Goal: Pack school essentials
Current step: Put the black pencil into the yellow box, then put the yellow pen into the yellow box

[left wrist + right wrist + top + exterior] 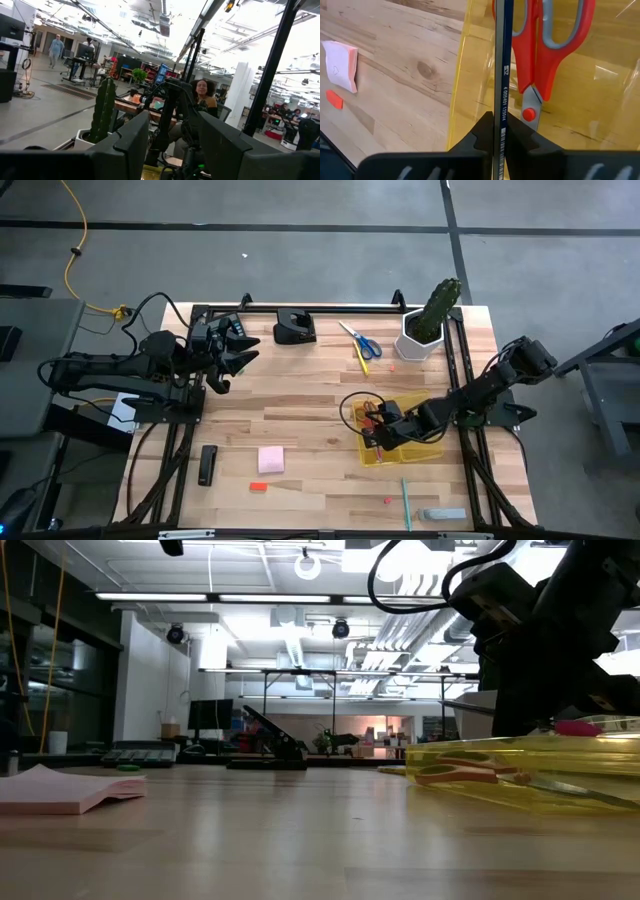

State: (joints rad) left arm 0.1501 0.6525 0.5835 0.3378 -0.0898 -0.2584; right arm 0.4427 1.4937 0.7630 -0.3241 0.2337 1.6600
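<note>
The right gripper (499, 131) hangs over the yellow tray (425, 448), jaws pinching a dark pencil (500, 60) above the red scissors (545, 45) already inside, seemingly to drop it there. The left gripper (232, 345) waits apart, jaws spread.

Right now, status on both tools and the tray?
Right tool shut on a dark pencil over the yellow tray. Red scissors already inside. Left tool open, parked far-left. Nothing blocking.

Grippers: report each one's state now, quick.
Left gripper: open, empty, raised at the table's far left.
Right gripper: shut on a dark pencil over the yellow tray.
</note>
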